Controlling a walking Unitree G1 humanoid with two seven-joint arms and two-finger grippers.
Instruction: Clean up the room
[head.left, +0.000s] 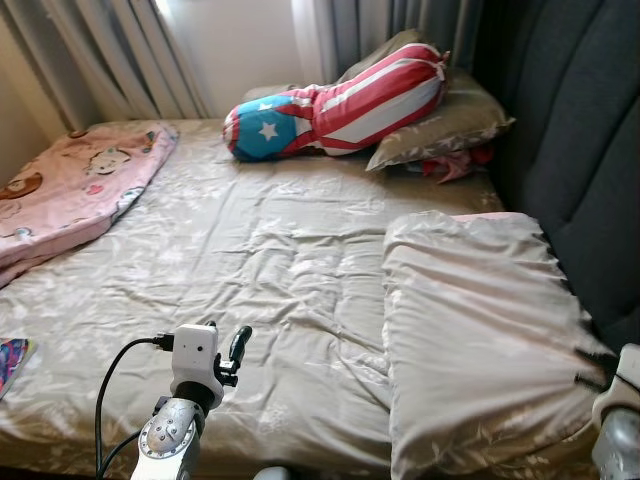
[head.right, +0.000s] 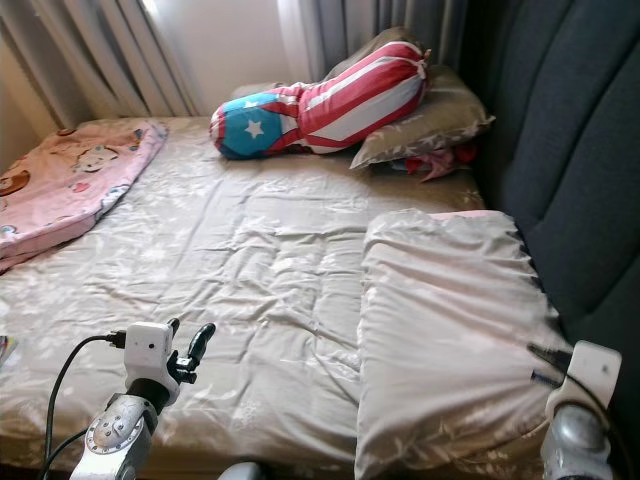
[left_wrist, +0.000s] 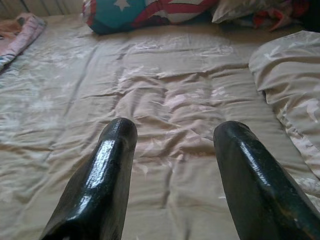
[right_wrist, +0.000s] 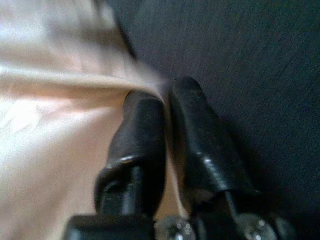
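Right wrist view: your right tool (right_wrist: 167, 107) has its two fingers pressed together on a fold of the cream pillow (head.left: 480, 340), right where the cloth meets the dark headboard (head.left: 575, 150).
Pillow place: it lies at the near headboard-side corner of the bed (head.left: 250, 260), its far end toward the middle of the headboard edge.
Pillow axis: the long axis runs along the headboard edge; the gathered, pinched edge points at the headboard.
Left tool: your left tool (left_wrist: 172, 137) hangs spread over the wrinkled sheet near the bed's front edge, holding nothing.
Done so far: judging by the layout, the pillow is gripped but not yet squared or laid flat.
Still left: the sheet is creased; the striped star bolster (head.left: 335, 100) and a tan pillow (head.left: 445, 125) sit heaped at the far headboard corner over some red cloth (head.left: 455, 165); the pink blanket (head.left: 70, 190) is bunched along the far-left edge.
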